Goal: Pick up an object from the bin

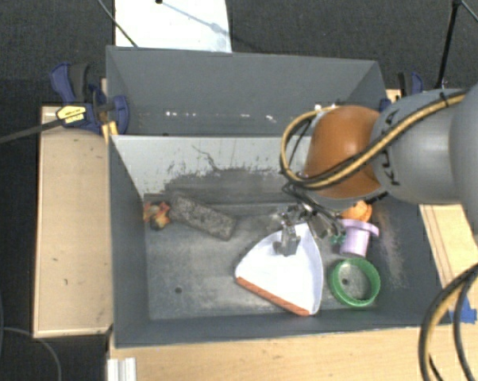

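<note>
My gripper (287, 244) hangs low in the right half of the bin, its fingertips at the upper part of a white triangular wedge with an orange-brown edge (291, 280). A lilac cup-shaped piece (355, 236) lies just right of the gripper, and an orange piece (358, 210) peeks out behind it. A green ring (353, 282) rests on the floor at the front right, beside the wedge.
A grey stone-like bar (203, 217) lies at the back left of the floor, with a small orange-brown figure (156, 213) at its left end. The arm with its orange dome and cables comes in from the right over the back right corner.
</note>
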`<action>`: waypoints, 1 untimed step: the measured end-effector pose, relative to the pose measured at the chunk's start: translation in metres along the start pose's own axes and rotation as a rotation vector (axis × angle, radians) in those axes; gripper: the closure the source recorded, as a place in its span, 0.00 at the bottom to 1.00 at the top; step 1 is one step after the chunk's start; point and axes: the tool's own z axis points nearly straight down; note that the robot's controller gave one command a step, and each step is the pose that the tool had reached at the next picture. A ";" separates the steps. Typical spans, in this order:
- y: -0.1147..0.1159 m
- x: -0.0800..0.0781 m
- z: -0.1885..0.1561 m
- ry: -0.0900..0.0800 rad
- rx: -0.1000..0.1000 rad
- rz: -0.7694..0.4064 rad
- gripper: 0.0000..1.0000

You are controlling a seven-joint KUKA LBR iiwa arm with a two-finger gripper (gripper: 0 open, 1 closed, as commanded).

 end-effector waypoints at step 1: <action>0.000 0.000 0.000 0.000 0.000 0.000 1.00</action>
